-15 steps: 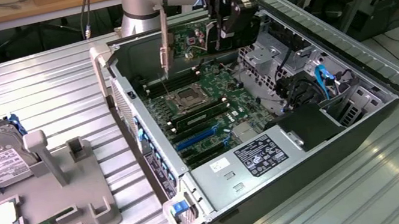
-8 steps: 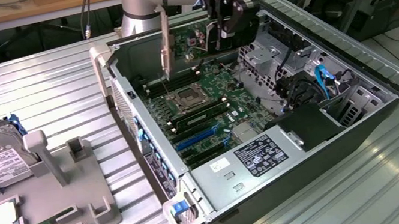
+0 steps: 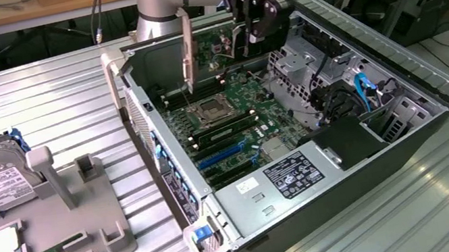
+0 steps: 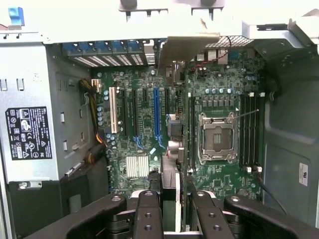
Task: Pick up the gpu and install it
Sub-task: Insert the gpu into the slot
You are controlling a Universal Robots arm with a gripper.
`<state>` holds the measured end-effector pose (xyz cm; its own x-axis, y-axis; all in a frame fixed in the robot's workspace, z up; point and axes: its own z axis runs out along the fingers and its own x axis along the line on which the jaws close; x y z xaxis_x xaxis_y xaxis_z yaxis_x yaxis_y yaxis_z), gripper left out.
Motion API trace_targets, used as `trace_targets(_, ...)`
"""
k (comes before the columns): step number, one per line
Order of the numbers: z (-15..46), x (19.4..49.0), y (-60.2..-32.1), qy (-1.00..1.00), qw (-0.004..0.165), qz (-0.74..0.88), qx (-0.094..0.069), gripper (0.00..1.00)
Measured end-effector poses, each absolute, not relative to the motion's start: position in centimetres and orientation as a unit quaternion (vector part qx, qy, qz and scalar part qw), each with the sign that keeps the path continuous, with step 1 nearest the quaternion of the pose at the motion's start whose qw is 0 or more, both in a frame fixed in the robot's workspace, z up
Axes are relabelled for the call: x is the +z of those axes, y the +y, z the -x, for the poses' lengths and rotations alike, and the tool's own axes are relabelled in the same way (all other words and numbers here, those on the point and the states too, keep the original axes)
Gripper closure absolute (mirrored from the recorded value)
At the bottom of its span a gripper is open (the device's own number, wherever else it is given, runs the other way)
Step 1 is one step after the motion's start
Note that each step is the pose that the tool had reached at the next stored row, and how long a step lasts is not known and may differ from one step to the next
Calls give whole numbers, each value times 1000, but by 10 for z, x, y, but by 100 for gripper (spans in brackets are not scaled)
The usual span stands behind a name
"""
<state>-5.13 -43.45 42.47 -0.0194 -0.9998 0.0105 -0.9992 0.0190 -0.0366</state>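
The gripper [image 3: 234, 45] is closed on the gpu [image 3: 187, 50], its fingers [image 4: 149, 211] clamping the card edge-on. The card hangs upright above the open computer case [image 3: 381, 82], bracket end outward, long axis roughly parallel to the blue PCIe slot [image 4: 156, 112] on the motherboard [image 4: 144, 144] below.

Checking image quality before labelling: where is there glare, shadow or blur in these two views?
Exterior view: window light streaks the ribbed table; the tool and gpu are slightly soft. Wrist view: the case's top rim is blown out white; the motherboard is evenly lit, the close tool dark.
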Motion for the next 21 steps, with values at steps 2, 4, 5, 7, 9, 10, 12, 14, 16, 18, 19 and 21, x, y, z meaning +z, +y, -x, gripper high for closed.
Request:
trace_targets(2, 51, 425, -434, 710, 9, 704, -17, 72)
trace_targets(4, 51, 424, -434, 705, 9, 709, -16, 72)
trace_targets(5, 51, 424, -434, 703, 9, 711, -16, 72)
trace_targets(7, 51, 424, -434, 699, 9, 715, -16, 72)
trace_targets(9, 51, 423, -435, 697, 8, 717, -15, 72)
trace_targets(10, 51, 422, -435, 697, 6, 717, -13, 72)
trace_targets(12, 51, 420, -435, 697, 1, 717, -8, 72)
trace_targets(14, 51, 418, -435, 697, 0, 717, -7, 72)
trace_targets(16, 51, 416, -435, 697, -1, 717, -6, 72)
trace_targets(18, 51, 415, -435, 697, -1, 717, -5, 72)
trace_targets(19, 51, 414, -435, 697, -2, 717, -5, 72)
trace_targets(21, 51, 413, -435, 697, -2, 717, -4, 72)
